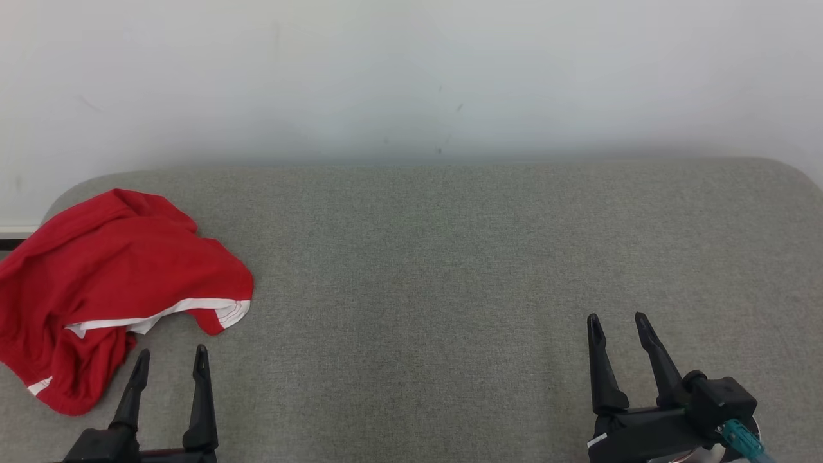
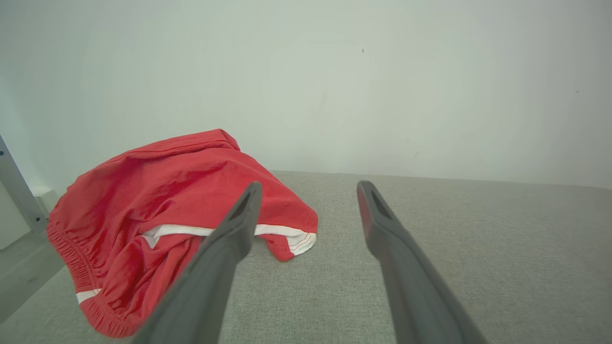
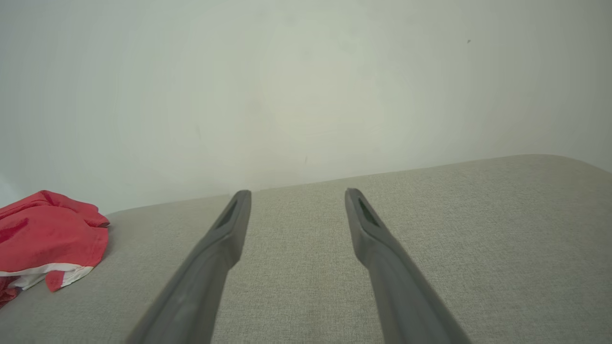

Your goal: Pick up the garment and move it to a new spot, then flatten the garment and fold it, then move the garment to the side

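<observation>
On a grey fabric-covered surface [image 1: 450,289], a crumpled red garment [image 1: 116,283] lies at the robot's left end.
Red cloth with white trim is bunched in a loose heap before a plain pale wall [image 1: 411,77]. The left gripper [image 1: 172,350] sits just beside the heap's near edge, fingers spread, holding nothing. The right gripper [image 1: 617,316] is well apart from the garment on the opposite side, fingers likewise spread and empty.

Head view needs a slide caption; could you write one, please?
Crumpled red garment lies left on grey surface; left gripper, right gripper open.
</observation>
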Robot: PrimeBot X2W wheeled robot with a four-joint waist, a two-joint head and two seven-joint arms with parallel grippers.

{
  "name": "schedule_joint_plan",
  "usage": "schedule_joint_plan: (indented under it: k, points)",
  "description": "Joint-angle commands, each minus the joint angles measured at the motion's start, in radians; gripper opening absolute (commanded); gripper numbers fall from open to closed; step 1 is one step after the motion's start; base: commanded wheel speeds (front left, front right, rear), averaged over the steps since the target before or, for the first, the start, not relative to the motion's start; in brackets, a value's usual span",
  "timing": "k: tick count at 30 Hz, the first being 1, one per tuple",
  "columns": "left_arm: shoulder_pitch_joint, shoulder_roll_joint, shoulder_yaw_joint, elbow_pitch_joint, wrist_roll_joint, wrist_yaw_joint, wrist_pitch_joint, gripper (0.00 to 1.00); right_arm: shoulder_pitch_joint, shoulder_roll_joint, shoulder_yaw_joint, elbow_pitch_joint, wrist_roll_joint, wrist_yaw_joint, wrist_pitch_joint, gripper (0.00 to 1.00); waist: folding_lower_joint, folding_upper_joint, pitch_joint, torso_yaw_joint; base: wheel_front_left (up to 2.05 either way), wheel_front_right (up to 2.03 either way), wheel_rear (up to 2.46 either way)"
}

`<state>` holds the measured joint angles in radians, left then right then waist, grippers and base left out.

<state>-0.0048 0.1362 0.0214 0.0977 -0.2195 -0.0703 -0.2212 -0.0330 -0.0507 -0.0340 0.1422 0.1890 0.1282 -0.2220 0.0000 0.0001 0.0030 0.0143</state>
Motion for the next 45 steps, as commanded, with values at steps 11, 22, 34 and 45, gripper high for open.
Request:
schedule_joint_plan:
  k: [11,22,34,45]
  points:
    - [0.015,0.005,0.008,0.008,0.086,0.001,-0.028,1.0,0.004,0.001,-0.042,0.021,-0.072,0.004,-0.025,1.0,0.0,-0.0001,-0.005,0.002,0.0,0.0,0.0]
    - [-0.001,0.012,0.004,0.028,0.158,0.024,-0.027,1.0,0.013,0.001,-0.041,-0.033,-0.138,0.004,0.009,1.0,0.0,-0.0001,-0.009,0.002,0.0,0.0,0.0]
    - [0.021,0.014,0.001,-0.043,0.135,0.043,0.042,1.0,0.024,0.001,-0.046,-0.052,-0.131,0.004,0.036,1.0,0.0,-0.0001,-0.007,0.004,0.0,0.0,0.0]
    - [0.025,0.018,-0.002,-0.056,0.122,0.053,0.053,1.0,0.024,0.001,-0.049,-0.058,-0.127,0.004,0.051,1.0,0.0,-0.0001,-0.007,0.004,0.0,0.0,0.0]
